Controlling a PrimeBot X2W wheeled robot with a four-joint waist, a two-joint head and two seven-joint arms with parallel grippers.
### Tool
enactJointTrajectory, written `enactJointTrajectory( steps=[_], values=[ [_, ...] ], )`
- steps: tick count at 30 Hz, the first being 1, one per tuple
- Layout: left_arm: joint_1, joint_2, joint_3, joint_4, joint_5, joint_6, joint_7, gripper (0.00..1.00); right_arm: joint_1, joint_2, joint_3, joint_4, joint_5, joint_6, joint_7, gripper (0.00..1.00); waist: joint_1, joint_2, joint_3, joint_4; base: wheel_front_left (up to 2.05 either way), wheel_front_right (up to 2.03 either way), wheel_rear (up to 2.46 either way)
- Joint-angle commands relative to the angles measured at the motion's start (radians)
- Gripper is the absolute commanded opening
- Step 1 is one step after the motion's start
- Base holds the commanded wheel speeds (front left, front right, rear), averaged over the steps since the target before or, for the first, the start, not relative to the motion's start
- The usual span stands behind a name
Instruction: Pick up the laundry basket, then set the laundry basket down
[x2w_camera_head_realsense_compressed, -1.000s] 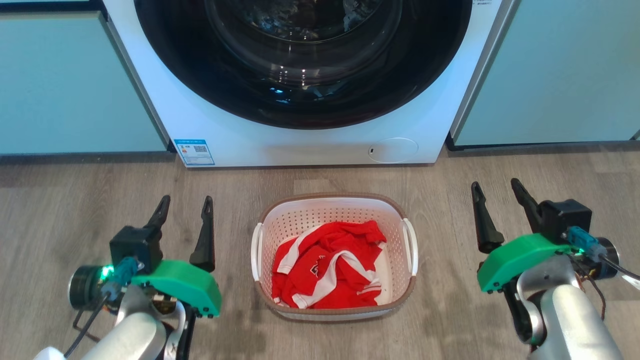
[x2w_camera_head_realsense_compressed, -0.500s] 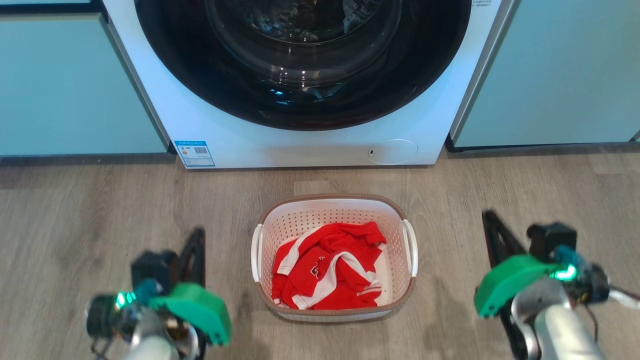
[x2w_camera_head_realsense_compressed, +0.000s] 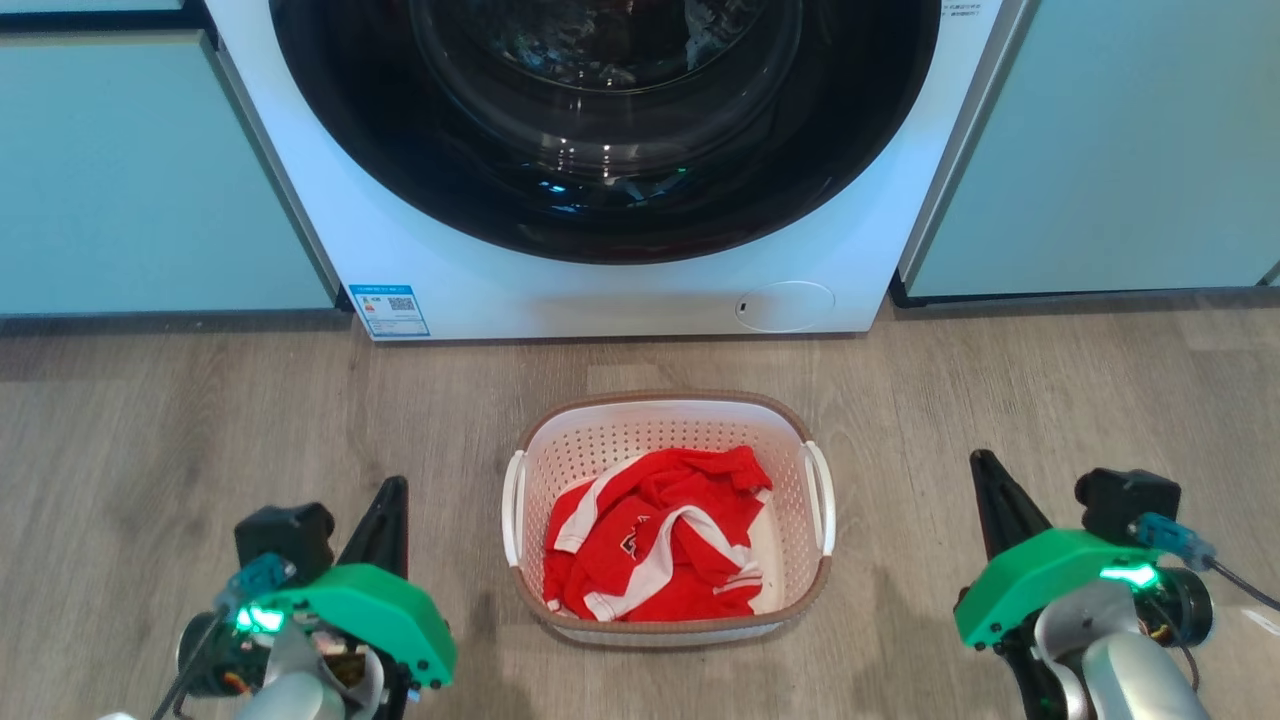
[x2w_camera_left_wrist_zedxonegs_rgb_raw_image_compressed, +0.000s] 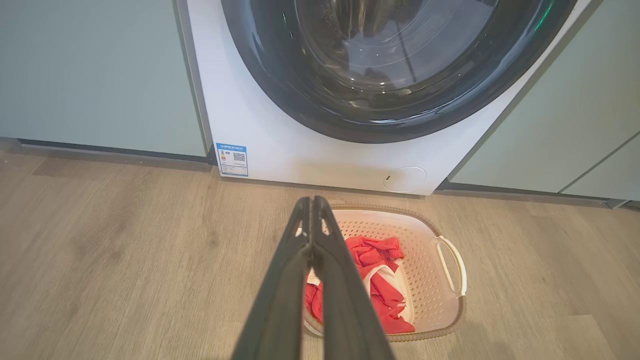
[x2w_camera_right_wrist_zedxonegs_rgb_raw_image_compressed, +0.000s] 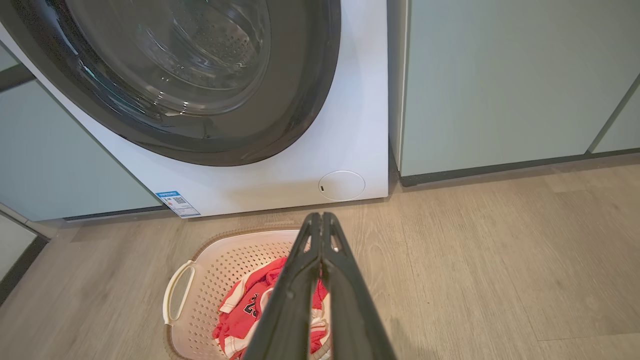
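Laundry basket (x2w_camera_head_realsense_compressed: 640, 430) w/ red shirt (x2w_camera_head_realsense_compressed: 650, 540): prob. light, stiff plastic, best taken by side handles (x2w_camera_head_realsense_compressed: 822, 497); L gripper (x2w_camera_left_wrist_zedxonegs_rgb_raw_image_compressed: 312, 200) & R gripper (x2w_camera_right_wrist_zedxonegs_rgb_raw_image_compressed: 320, 217) both clenched, empty.

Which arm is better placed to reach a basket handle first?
Left, narrowly. The left gripper sits nearer the left handle of the laundry basket than the right gripper does to the right handle. Both are shut and must open first.

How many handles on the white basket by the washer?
2. Left white loop handle and right white loop handle, on opposite sides of the brown-rimmed white perforated plastic laundry basket; both fully visible.
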Motion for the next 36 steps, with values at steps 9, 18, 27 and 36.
enactJointTrajectory(
  steps=[9, 18, 27, 36],
  values=[
    [-0.046, -0.018, 0.088, 0.0, -0.087, -0.051, 0.019, 0.0, -0.046, -0.008, -0.017, -0.03, 0.127, 0.0, 0.012, 0.0, 0.0, 0.0, -0.003, 0.0, 0.0, 0.0, 0.0],
    [-0.044, -0.044, 0.143, 0.019, -0.16, -0.094, 0.037, 0.0, -0.046, -0.01, -0.026, -0.029, 0.233, -0.001, 0.022, 0.0, 0.0, 0.0, -0.006, -0.001, 0.0, 0.0, 0.0],
    [-0.041, -0.069, 0.193, 0.033, -0.225, -0.131, 0.053, 0.0, -0.046, -0.011, -0.035, -0.028, 0.327, -0.001, 0.031, 0.0, 0.0, 0.0, -0.009, -0.001, 0.0, 0.0, 0.0],
    [-0.038, -0.099, 0.255, 0.051, -0.305, -0.179, 0.074, 0.0, -0.046, -0.012, -0.046, -0.026, 0.443, -0.001, 0.044, 0.0, 0.0, 0.0, -0.012, -0.001, 0.0, 0.0, 0.0]
  ],
)
